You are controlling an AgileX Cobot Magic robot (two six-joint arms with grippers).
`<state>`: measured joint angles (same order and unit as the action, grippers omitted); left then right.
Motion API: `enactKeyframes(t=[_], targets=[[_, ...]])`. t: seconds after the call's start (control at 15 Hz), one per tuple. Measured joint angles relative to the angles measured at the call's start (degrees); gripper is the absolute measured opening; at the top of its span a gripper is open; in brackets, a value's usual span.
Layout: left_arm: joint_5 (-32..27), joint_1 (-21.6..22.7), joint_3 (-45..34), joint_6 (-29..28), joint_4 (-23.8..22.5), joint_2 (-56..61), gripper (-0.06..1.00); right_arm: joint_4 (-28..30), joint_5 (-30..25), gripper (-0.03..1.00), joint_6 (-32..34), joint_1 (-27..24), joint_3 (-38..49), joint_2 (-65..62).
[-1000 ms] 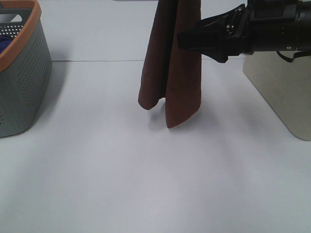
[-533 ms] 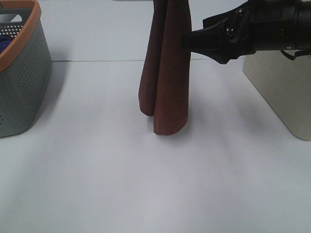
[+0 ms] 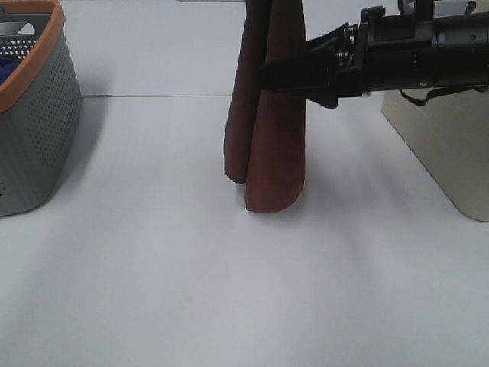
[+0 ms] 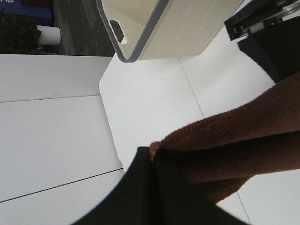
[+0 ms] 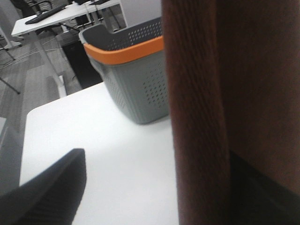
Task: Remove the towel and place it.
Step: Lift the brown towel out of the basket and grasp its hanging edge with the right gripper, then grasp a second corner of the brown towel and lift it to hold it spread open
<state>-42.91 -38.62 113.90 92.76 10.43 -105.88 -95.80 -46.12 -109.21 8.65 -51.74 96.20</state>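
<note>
The right gripper (image 3: pixel 284 65) stands spread wide. A second ago its tips stopped at the right edge of the towel (image 3: pixel 263 122). Now the black fingers have pushed further left and cross the front of the cloth, and the arm slopes down toward its fingertips. The towel hangs narrower, its folds drawn closer together.

The towel is up in the air, draped straight down in two long dark red-brown folds. Its top runs out of the exterior view. Its lower end hangs close above the white table (image 3: pixel 229 290); whether it touches cannot be told. The right gripper meets it in its upper part.

The right wrist view shows what the high camera cannot: one finger (image 5: pixel 47 197) is well clear on one side of the towel, and dark gripper shows just behind the cloth on the other side, so the towel hangs between the spread fingers, not pinched.

The left gripper (image 4: pixel 152 161) shows only in its own wrist view. Its fingers are pressed together on a bunched edge of the towel.

Well to the left of the towel stands a grey basket (image 3: pixel 38 130) with an orange rim. To the right of the towel, beyond the right arm, stands a beige bin (image 3: pixel 443 153).
</note>
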Motion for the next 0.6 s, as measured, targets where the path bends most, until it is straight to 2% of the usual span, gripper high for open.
enactKeyframes(t=[0.13, 0.2, 0.53, 0.6], targets=[[0.00, 0.06, 0.00, 0.06, -0.06, 0.00, 0.00, 8.42, -0.74, 0.65, 7.62, 0.00, 0.00, 2.98], [0.06, 0.06, 0.00, 0.06, -0.06, 0.00, 0.00, 9.40, -0.74, 0.65, 8.37, 0.00, 0.00, 4.35], [0.74, 0.06, 0.00, 0.06, -0.06, -0.06, 0.00, 9.28, -0.52, 0.64, 8.77, 1.66, 0.00, 10.77], [0.86, 0.06, 0.00, 0.06, -0.06, -0.06, 0.00, 8.25, 2.12, 0.64, 7.45, 3.21, 0.00, 11.23]])
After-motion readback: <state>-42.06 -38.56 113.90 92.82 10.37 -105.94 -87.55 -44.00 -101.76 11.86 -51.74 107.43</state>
